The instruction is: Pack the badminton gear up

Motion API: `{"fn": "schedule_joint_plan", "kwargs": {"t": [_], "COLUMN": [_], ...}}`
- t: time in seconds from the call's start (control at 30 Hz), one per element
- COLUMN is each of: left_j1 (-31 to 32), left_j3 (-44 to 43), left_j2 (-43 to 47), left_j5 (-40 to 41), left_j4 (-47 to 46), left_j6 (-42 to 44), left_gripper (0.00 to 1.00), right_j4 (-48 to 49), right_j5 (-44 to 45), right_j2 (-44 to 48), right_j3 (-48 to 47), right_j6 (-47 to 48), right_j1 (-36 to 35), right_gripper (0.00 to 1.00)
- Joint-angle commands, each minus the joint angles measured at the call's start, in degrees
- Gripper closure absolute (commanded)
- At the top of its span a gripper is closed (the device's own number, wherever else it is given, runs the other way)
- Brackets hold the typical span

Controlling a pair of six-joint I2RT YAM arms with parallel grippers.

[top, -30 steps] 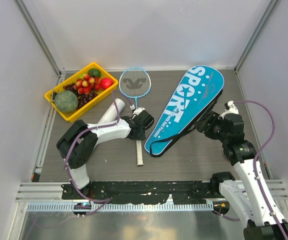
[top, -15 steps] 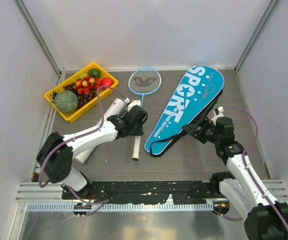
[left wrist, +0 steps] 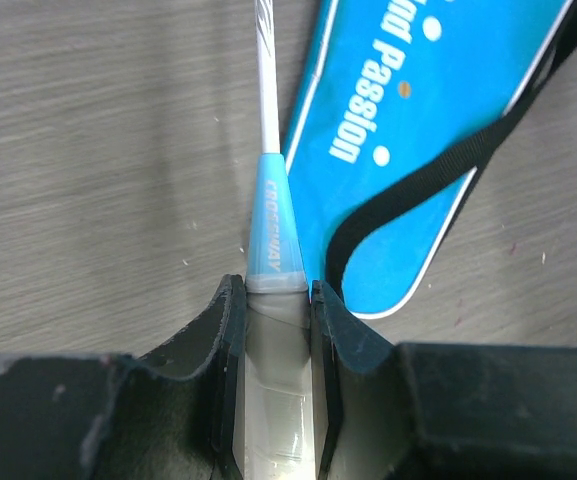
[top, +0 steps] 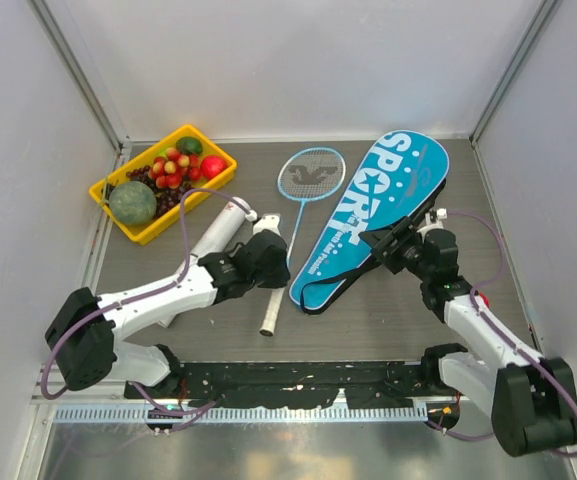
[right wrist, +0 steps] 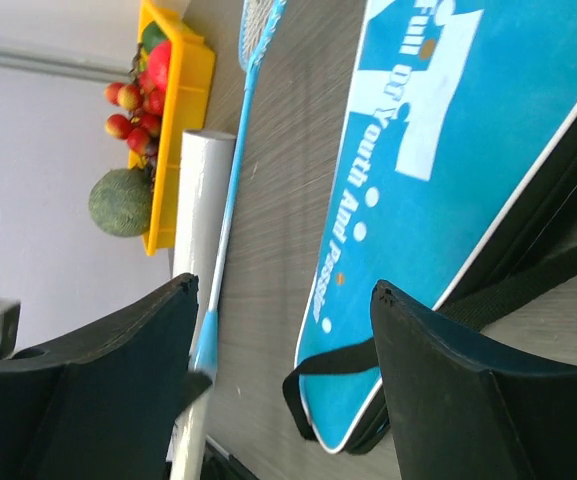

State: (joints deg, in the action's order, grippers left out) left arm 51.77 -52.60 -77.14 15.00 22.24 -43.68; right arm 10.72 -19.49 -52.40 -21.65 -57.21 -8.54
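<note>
**Left gripper [left wrist: 273, 300] on racket [left wrist: 267, 190], right gripper [top: 388, 245] spread**

The left wrist view best showed us the left fingers clamped on the racket handle, just beside the bag [left wrist: 418, 120]. Overhead, the right gripper sat at the bag's edge, fingers apart.

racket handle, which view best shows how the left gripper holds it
Left wrist view: the left gripper is clamped on the racket handle just below the blue cone. Top external shows the racket lengthwise, but the gripper covers the contact. Right wrist shows mainly the shaft, from the side.
</note>
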Motion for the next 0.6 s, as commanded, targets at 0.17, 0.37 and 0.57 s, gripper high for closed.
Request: {"fn": "schedule_joint_plan", "kwargs": {"t": [0.17, 0.37, 0.57], "left_j1": [2.28, 2.72, 2.72], "left_j3": [3.82, 5.49, 7.68], "left_j2": [2.97, 3.75, 5.78], "left_j5": [-2.17, -0.95, 0.56], "left_j4": [-10.02, -11.34, -12.3], "left_j6": [-1.84, -2.11, 0.52], "left_gripper": [1.0, 1.0, 1.0], "right_j4": [18.45, 33.38, 45.88], "right_j5": [3.57, 1.22, -6.95], "right_j2": [-22.71, -37.3, -51.46], "right_j3": [-8.22, -11.21, -16.92], "right_j6": [-4.22, -10.11, -16.18], "right_j1": [-9.9, -15.45, -16.07], "right_gripper": [0.27, 0.34, 0.38]}}
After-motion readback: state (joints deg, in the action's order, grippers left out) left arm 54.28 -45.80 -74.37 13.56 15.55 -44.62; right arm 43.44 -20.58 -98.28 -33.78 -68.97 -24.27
